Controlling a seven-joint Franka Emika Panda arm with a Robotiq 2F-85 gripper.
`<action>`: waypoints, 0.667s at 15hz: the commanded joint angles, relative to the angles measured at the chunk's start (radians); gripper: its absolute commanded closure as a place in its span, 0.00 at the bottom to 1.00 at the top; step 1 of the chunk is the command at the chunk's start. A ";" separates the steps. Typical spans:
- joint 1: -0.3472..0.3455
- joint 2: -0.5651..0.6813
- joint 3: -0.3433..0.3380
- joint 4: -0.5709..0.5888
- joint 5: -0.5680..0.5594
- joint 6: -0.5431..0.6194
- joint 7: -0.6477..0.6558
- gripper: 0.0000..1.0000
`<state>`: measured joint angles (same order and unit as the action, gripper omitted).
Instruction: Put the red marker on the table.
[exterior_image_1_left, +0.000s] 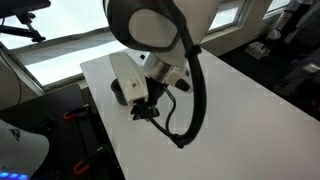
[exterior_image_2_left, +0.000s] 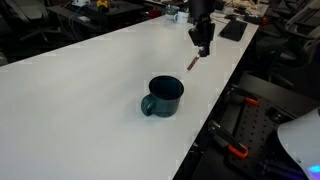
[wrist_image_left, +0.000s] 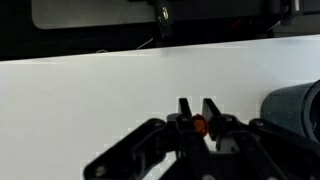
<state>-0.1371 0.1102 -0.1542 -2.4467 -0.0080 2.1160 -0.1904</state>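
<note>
My gripper (exterior_image_2_left: 202, 47) is shut on the red marker (exterior_image_2_left: 192, 63), which hangs tilted from the jaws, its lower tip close to the white table (exterior_image_2_left: 80, 80). In the wrist view the marker (wrist_image_left: 199, 125) shows as an orange-red spot between the two fingers (wrist_image_left: 197, 108), above the table (wrist_image_left: 100, 90). The dark cup (exterior_image_2_left: 165, 95) stands upright on the table, apart from the gripper, and shows at the right edge of the wrist view (wrist_image_left: 296, 110). In an exterior view the gripper (exterior_image_1_left: 149, 108) hangs over the table (exterior_image_1_left: 250, 110); the marker is hidden there.
A flat dark object (exterior_image_2_left: 233, 30) lies at the table's far end. A black cable (exterior_image_1_left: 196, 105) loops down from the arm. Red-handled clamps (exterior_image_2_left: 236, 150) sit below the table's edge. Dark clutter stands beyond the table.
</note>
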 joint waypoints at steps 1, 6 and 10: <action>-0.020 0.091 0.008 0.080 0.044 -0.024 -0.033 0.95; -0.037 0.211 0.020 0.165 0.068 -0.042 -0.045 0.95; -0.049 0.273 0.031 0.223 0.070 -0.076 -0.043 0.55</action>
<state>-0.1664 0.3337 -0.1421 -2.2842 0.0387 2.0915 -0.2127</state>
